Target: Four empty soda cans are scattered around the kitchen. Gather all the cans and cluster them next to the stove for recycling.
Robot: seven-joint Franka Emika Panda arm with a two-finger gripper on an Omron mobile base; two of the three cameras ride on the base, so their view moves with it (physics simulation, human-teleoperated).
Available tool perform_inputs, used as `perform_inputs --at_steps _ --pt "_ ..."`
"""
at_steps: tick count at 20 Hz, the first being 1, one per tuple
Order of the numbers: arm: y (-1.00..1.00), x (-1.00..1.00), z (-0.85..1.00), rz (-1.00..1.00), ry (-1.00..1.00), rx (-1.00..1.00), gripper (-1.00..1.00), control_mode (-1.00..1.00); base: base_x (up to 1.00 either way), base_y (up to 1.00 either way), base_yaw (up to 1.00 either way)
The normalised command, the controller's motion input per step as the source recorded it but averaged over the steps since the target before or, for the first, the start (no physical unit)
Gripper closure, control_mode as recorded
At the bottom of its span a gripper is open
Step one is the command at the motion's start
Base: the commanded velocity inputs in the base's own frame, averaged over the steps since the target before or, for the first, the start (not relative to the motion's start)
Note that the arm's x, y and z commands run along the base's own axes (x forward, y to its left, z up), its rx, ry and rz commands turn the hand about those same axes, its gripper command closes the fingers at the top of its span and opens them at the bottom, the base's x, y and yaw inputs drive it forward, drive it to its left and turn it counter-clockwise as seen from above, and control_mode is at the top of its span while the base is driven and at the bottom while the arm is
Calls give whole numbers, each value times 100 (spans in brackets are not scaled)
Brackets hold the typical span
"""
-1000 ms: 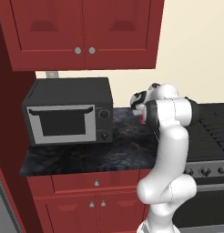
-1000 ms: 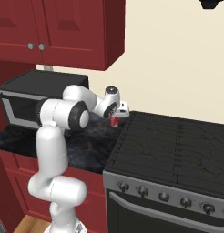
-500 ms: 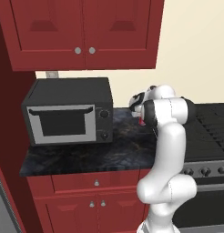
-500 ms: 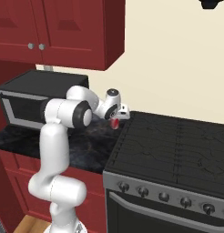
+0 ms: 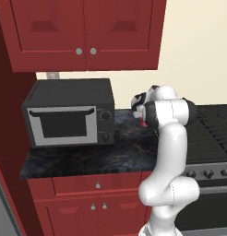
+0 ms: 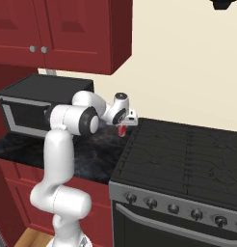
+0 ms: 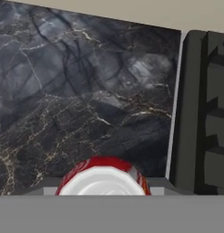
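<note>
— Dark marbled tabletop (image 5: 101,152) runs across the middle of the left base view, microwave (image 5: 69,117) at left, stove (image 6: 188,154) at right. Where's your can?

— Your hand (image 6: 122,129) is clamped on one red can (image 6: 121,130), centre of the right base view, held over the tabletop just beside the stove's left edge. In the hand view its silver top sits at bottom centre.

— How far along are you?

— Judging from this, early. No cans stand by the stove, so you have this one to set down and three more to fetch.
</note>
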Motion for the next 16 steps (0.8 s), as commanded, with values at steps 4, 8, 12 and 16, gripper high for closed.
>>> perform_inputs --at_steps 4,8,12,16 --pt "0 0 -13 0 0 0 -100 -100 0 0 0" --pt "0 0 -1 0 0 0 -100 -100 0 0 0" --pt "0 -2 0 0 0 0 -100 -100 0 0 0" --pt "0 -13 1 0 0 0 -100 -100 0 0 0"
